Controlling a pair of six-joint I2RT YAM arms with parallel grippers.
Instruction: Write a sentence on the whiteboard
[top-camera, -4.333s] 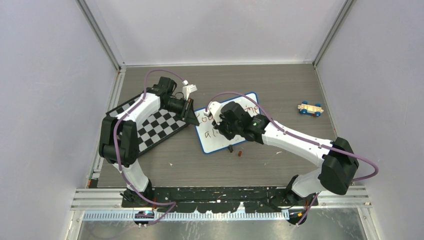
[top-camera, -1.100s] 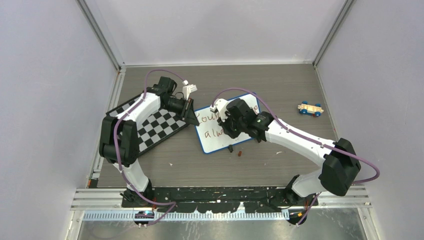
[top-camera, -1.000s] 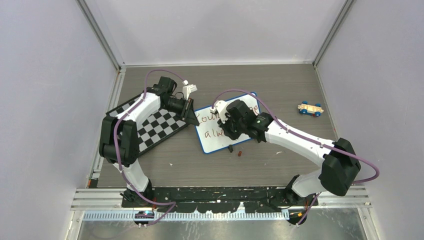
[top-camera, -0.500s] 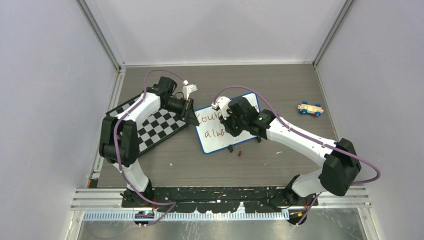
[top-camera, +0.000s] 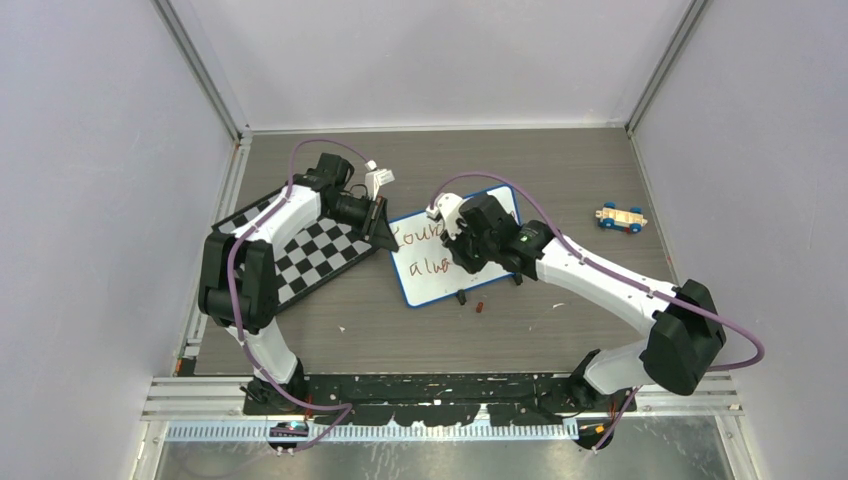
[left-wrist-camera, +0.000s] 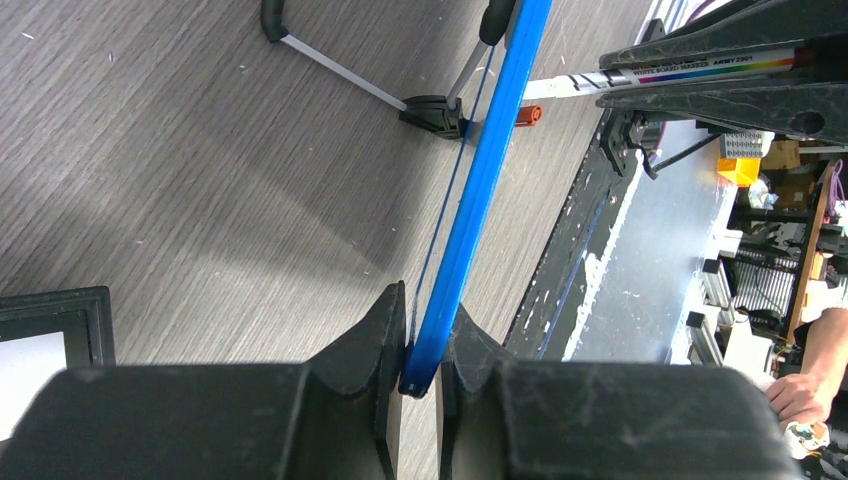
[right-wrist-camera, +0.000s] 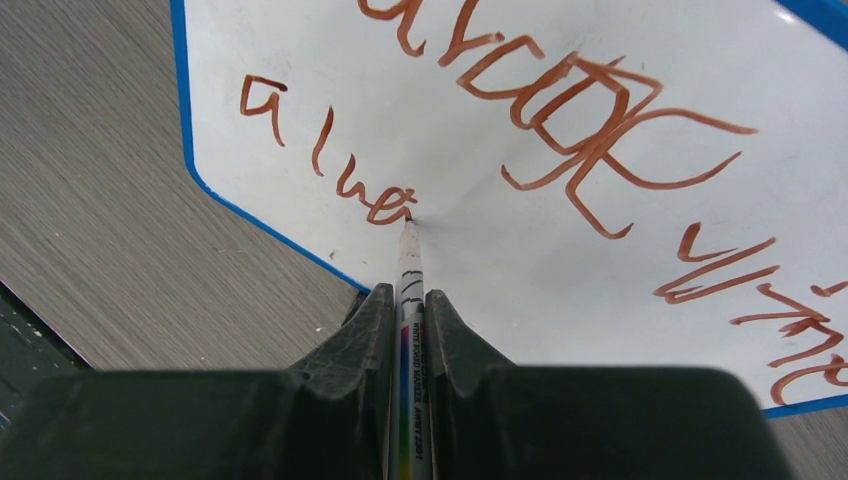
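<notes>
Your whiteboard (top-camera: 432, 287) sits mid-table, just right of the chessboard (top-camera: 320, 255); the sentence (right-wrist-camera: 590, 115) runs in two brownish-red lines; the marker (right-wrist-camera: 408, 255) tip touches the lower line, pinched in your right gripper (right-wrist-camera: 408, 302); your left gripper (left-wrist-camera: 425, 345) clamps the board's blue edge.

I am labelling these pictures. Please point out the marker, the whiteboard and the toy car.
marker (right-wrist-camera: 409, 265), right wrist view, white barrel near the tip.
whiteboard (top-camera: 433, 287), top external view, bare area below the writing.
toy car (top-camera: 621, 217), top external view, its body.
</notes>
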